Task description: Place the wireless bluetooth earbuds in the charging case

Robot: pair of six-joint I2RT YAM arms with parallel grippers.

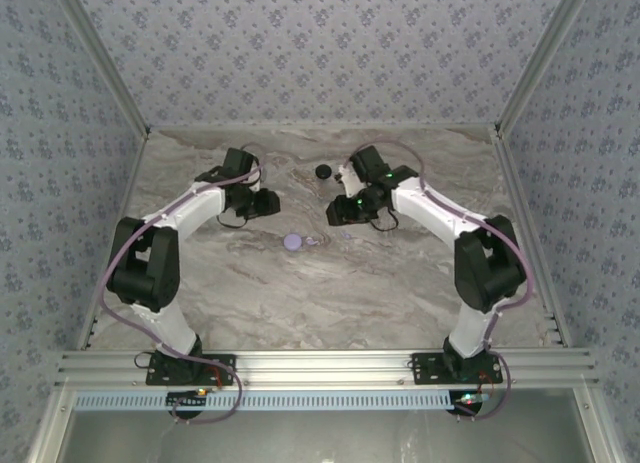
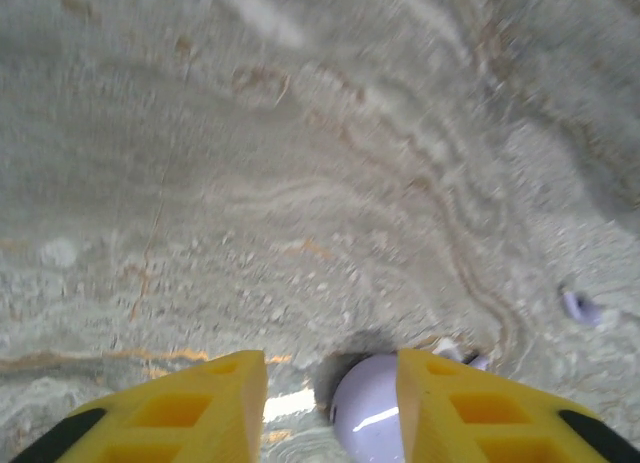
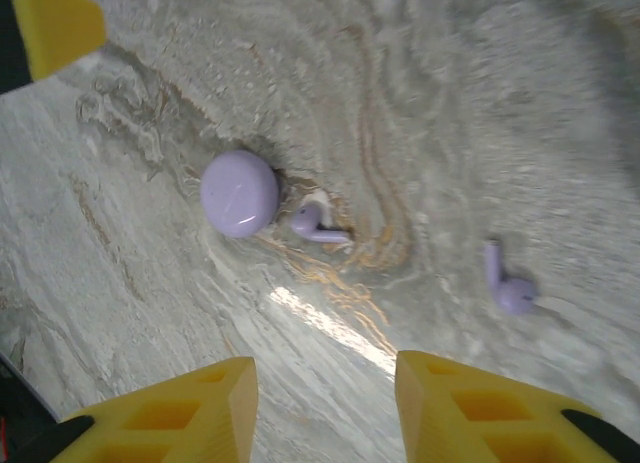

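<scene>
The round lavender case [image 3: 240,193] lies flat, lid shut. One lavender earbud [image 3: 318,226] lies just beside it; the other earbud [image 3: 510,283] lies well apart.

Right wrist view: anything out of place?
One earbud lies loose beside the case, the other earbud farther off on the table. The case looks shut, so neither can go in yet. No spill or damage.

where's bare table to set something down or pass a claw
Bare marble tabletop stretches from the round lavender case to the arm bases, and along the back wall behind the black round object. Crowded mid-table: two small lavender earbuds lie beside the case, with the left claw and right claw hanging over them.
</scene>
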